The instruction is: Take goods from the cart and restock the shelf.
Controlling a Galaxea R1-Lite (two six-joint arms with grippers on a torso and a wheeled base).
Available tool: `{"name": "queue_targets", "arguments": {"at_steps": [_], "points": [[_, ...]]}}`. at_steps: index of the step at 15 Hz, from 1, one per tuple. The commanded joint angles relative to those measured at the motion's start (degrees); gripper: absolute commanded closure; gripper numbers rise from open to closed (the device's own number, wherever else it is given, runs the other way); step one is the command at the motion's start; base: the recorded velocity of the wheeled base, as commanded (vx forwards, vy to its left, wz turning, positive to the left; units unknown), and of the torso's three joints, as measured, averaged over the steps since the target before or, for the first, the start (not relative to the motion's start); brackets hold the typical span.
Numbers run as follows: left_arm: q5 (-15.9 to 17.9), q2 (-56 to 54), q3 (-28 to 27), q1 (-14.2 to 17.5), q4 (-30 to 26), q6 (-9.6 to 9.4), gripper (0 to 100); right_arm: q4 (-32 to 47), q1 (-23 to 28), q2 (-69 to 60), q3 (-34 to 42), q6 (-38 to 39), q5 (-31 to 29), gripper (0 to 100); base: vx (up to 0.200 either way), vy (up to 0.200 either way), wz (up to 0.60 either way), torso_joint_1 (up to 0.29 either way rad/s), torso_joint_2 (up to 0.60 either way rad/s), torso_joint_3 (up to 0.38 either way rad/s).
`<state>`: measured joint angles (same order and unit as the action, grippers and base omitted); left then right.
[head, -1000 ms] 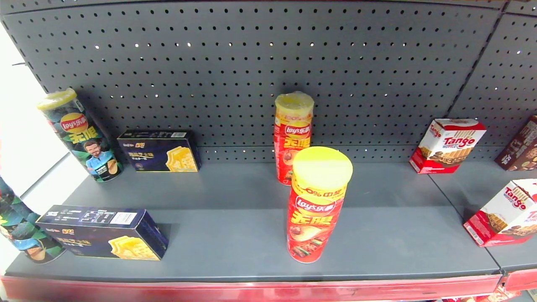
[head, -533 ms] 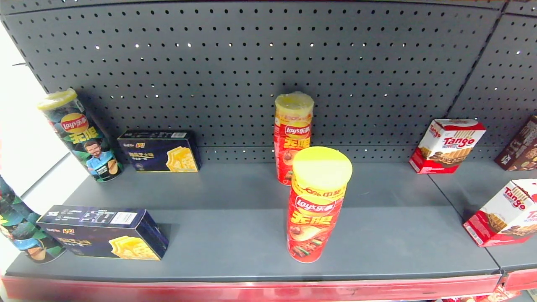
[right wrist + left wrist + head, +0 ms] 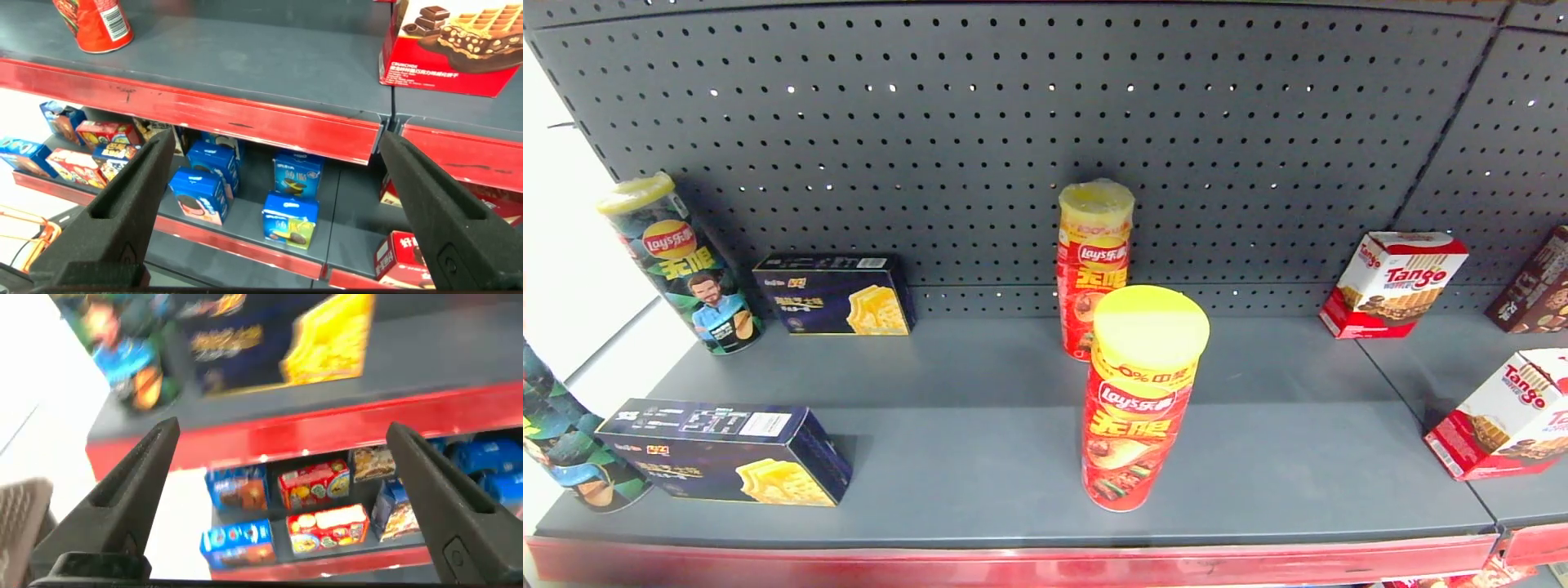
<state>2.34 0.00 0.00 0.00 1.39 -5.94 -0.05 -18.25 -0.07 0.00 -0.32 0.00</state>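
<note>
Shelf restocking could topple the front red can if the left tool or right tool, both released, clips it.

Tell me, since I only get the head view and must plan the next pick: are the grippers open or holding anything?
Observer: Both are open and empty, the left gripper and the right gripper.
Operator: What does the right one face?
Observer: A lower shelf stocked with blue boxes, one level under the shelf where the red can stands.
</note>
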Motion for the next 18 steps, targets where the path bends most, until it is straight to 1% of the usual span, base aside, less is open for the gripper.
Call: {"name": "queue_targets", "arguments": {"at_steps": [1,2,3,4,7,8,9,10,11,12,13,14,15,16,18], "points": [[0.03,0.26,-0.09,-0.09,-2.53,1.63,0,0.05,-0.03,0.07,0.00,-0.03,0.00,0,0.000,0.000,0.00,0.000,0.00,0.000],[2.84,0.35,-0.09,-0.18,-2.27,1.63,0,0.05,-0.03,0.07,0.00,-0.03,0.00,0,0.000,0.000,0.00,0.000,0.00,0.000],[4.69,0.35,-0.09,-0.18,-2.27,1.54,0,0.05,-0.03,0.07,0.00,-0.03,0.00,0,0.000,0.000,0.00,0.000,0.00,0.000],[5.66,0.35,-0.09,-0.18,-2.27,1.63,0,0.05,-0.56,0.07,0.00,-0.12,0.26,0,0.000,0.000,0.00,0.000,0.00,0.000],[5.66,0.35,-0.09,-0.18,-2.27,1.63,0,0.22,-0.30,0.07,-0.09,-0.12,0.18,0,0.000,0.000,0.00,0.000,0.00,0.000],[5.66,0.35,-0.09,-0.18,-2.27,1.72,0,0.05,0.06,0.07,0.00,-0.12,-0.44,0,0.000,0.000,0.00,0.000,0.00,0.000],[5.66,0.35,-0.09,-0.18,-2.36,1.72,0,-0.04,1.46,0.07,0.00,0.05,-1.93,0,0.000,0.000,0.00,0.000,0.00,0.000],[5.66,0.35,-0.09,-0.18,-2.27,1.63,0,-0.21,1.37,0.07,-0.70,-0.03,-3.16,0,0.000,0.000,0.00,0.000,0.00,0.000],[5.57,0.35,0.00,-0.18,-2.27,1.63,0,-0.57,1.90,1.39,-6.59,0.67,-3.34,0,0.000,0.000,0.00,0.000,0.00,0.000],[5.57,0.35,-0.09,-0.18,-2.27,1.63,0,0.49,1.81,7.72,-13.54,2.69,-3.34,0,0.000,0.000,0.00,0.000,0.00,0.000],[5.75,0.35,-0.09,-0.18,-2.27,1.63,0,0.58,0.85,18.53,-20.39,5.77,-2.37,0,0.000,0.000,0.00,0.000,0.00,0.000],[5.75,0.35,-0.09,-0.18,-2.27,1.63,0,0.49,0.41,19.67,-22.24,4.71,-0.97,0,0.000,0.000,0.00,0.000,0.00,0.000],[5.75,0.35,0.00,-0.18,-2.27,1.63,0,0.58,0.14,23.10,-23.73,1.90,2.11,0,0.000,0.000,0.00,0.000,0.00,0.000],[5.75,0.35,0.00,-0.18,-2.27,1.54,0,-1.01,-0.38,29.87,-25.22,-1.00,5.01,0,0.000,0.000,0.00,0.000,0.00,0.000],[5.75,0.35,-0.09,-0.18,-2.27,1.63,0,-3.55,-2.23,38.66,-27.51,-3.02,6.77,0,0.000,0.000,0.00,0.000,0.00,0.000]]}}
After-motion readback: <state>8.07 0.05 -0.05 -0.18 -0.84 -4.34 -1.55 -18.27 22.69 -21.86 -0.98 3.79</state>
